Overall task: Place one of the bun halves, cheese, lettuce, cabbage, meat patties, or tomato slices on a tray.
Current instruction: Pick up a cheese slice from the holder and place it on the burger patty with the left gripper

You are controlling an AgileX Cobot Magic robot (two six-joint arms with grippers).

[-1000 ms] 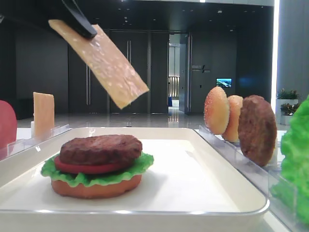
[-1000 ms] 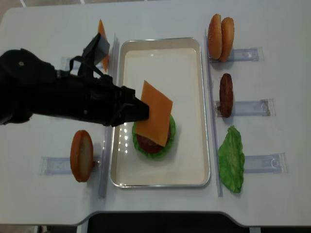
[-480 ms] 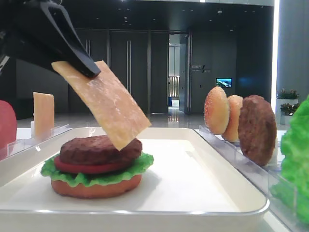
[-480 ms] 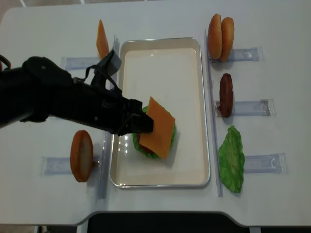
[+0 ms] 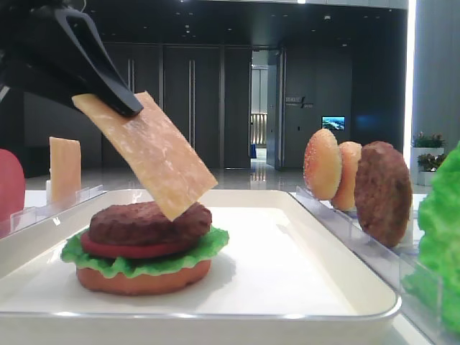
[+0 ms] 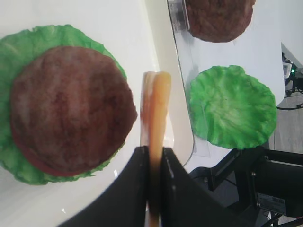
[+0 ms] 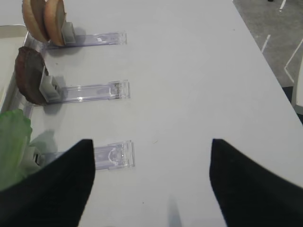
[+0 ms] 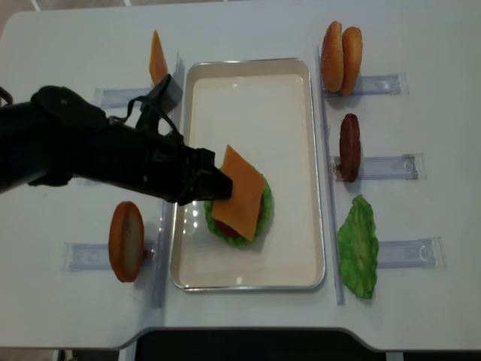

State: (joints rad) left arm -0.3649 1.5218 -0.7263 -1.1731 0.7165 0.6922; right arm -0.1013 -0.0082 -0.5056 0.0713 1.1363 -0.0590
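On the near part of the tray (image 8: 248, 90) stands a stack of bun half, lettuce, tomato slice and meat patty (image 5: 149, 221). Above it the left claw (image 8: 214, 183) is clamped on the middle of one edge of the cheese (image 5: 147, 153), which hangs tilted, its low corner just over the patty's top; whether it touches cannot be told. A second ago the slice hung higher and clear of the stack; half a second ago it dipped lowest, and it now sits a little back toward the patty's middle. From the left wrist view the slice is seen edge-on between the black fingers (image 6: 137, 189). The right claw (image 7: 151, 189) hovers over bare bench (image 7: 199, 75), unchanged, its fingertips out of frame; it is wide open and empty. Farther off, spare bun halves (image 8: 340, 57), a patty (image 8: 349, 147) and a lettuce leaf (image 8: 358, 246) stand in clear racks right of the tray, unmoved.
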